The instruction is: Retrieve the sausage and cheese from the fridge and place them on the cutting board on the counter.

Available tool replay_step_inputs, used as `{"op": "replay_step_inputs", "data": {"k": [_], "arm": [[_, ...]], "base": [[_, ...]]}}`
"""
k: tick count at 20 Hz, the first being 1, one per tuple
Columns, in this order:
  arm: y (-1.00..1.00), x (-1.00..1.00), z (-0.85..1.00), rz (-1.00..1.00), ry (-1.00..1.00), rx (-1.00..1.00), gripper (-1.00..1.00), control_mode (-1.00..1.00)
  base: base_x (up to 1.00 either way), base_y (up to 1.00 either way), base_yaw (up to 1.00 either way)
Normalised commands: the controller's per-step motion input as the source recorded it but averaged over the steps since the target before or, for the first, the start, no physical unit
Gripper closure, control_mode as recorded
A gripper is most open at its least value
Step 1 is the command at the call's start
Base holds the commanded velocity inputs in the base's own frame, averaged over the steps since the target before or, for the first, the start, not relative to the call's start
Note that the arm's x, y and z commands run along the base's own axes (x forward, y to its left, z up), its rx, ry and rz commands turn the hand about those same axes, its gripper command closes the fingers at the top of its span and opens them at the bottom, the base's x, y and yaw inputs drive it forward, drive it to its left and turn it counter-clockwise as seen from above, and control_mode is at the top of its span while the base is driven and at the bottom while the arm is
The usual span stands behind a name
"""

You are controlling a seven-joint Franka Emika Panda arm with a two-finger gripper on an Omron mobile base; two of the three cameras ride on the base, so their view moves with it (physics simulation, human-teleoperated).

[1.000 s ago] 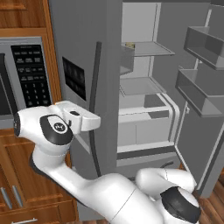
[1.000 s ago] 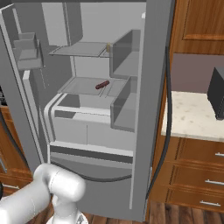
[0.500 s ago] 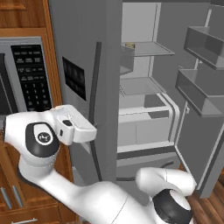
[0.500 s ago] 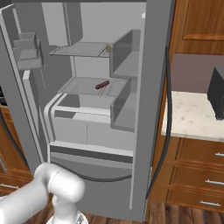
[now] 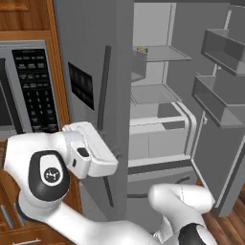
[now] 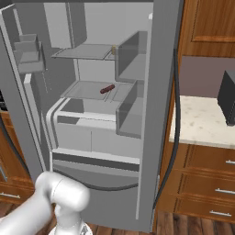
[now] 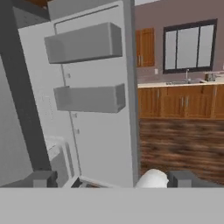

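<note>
The grey fridge stands with both doors swung open. A dark red sausage lies on its middle glass shelf. On the shelf above sits the small pale cheese, which the left base view catches at the shelf's back edge. My hand hovers in front of the left door, below the black dispenser panel. My gripper is open and holds nothing; it faces the inner side of a fridge door. The beige counter lies right of the fridge. The cutting board is out of view.
A black-panelled oven set in wood stands left of the fridge. Door bins jut from the open right door. A black appliance sits on the counter above wooden drawers.
My hand has sunk lower in front of the left door, and the wrist joint has swung nearer the left camera. The fridge and the food have not moved.
</note>
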Motion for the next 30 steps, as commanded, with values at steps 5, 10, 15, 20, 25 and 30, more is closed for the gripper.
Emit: {"op": "replay_step_inputs", "data": {"k": [5,10,15,20,25,30], "arm": [[-0.81,-0.13,0.2,0.07,-0.07,0.34,-1.0,-1.0],[-0.99,-0.25,0.16,0.19,0.0,0.52,-1.0,-1.0],[-0.72,-0.41,0.01,0.4,-0.05,0.44,-1.0,-1.0],[-0.66,0.07,0.05,0.51,-0.07,0.46,-1.0,-1.0],[-0.48,0.63,0.38,0.39,-0.09,0.49,-1.0,-1.0],[-0.04,0.37,0.05,0.14,-0.16,0.16,-1.0,-1.0]], "base": [[0.0,0.0,0.0],[0.0,0.0,0.0],[0.0,0.0,0.0],[0.0,0.0,0.0],[0.0,0.0,0.0],[0.0,0.0,0.0]]}}
